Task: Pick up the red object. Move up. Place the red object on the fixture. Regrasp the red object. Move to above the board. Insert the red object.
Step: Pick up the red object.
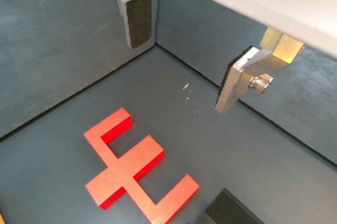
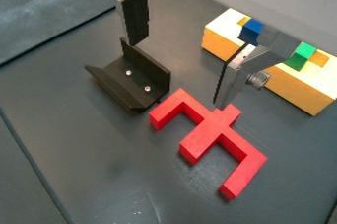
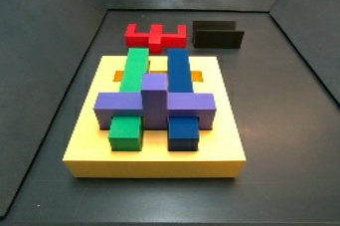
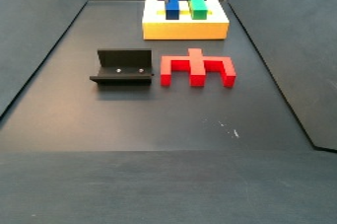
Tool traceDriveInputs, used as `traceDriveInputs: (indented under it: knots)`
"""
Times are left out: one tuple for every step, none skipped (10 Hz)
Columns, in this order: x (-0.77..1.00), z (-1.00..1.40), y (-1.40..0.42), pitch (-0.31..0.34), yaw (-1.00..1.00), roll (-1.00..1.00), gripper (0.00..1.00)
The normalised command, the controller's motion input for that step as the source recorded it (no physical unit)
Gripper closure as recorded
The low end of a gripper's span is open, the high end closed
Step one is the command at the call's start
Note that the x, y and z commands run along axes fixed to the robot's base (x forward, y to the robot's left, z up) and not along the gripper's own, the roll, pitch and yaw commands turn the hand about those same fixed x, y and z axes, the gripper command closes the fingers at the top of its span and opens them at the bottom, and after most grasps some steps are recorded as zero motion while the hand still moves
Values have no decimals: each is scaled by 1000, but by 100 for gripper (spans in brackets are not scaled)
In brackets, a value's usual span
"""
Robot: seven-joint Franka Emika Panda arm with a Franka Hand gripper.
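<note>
Step in hand, as judged: the pick-up, not yet begun. The red object (image 4: 198,68) lies flat on the floor, untouched, just beside the fixture (image 4: 121,68) at its 3 o'clock in a side view, with a narrow gap between them. The board (image 4: 184,23) sits at 12 o'clock from both, well apart, carrying its green, blue and purple blocks.

Gripper (image 2: 184,45): in both wrist views the two fingers (image 1: 136,19) stand wide apart with nothing between them — jaws fully open, holding nothing. It hangs clear above the floor, the red piece below and somewhat off to one side of the gap between the pads. In the side views the arm is barely visible; only the two fingers show at the upper edge of one, and I cannot confirm its height from there.

To do the step well:
- Centre the gap over the red object's flat bar, not over the prongs.
- Turn the wrist so the pads meet the bar's two long faces squarely.
- Descend straight — keep the nearer finger clear of the fixture wall.
- Close only when the pads are low on the bar.
</note>
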Motion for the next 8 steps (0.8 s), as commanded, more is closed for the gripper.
traceDriveInputs:
  knots:
    - [0,-29,0,0,0,-3,0]
    - [0,-80,-151,-1,0,0,0]
    - [0,-223,-394,-44,0,0,0]
    - [100,-491,-637,-84,0,0,0]
    - [229,-649,-657,-46,0,0,0]
    - [180,-877,-617,-60,0,0,0]
    - [71,-1000,-583,-86,0,10,0]
    - [0,-1000,-614,-91,0,69,0]
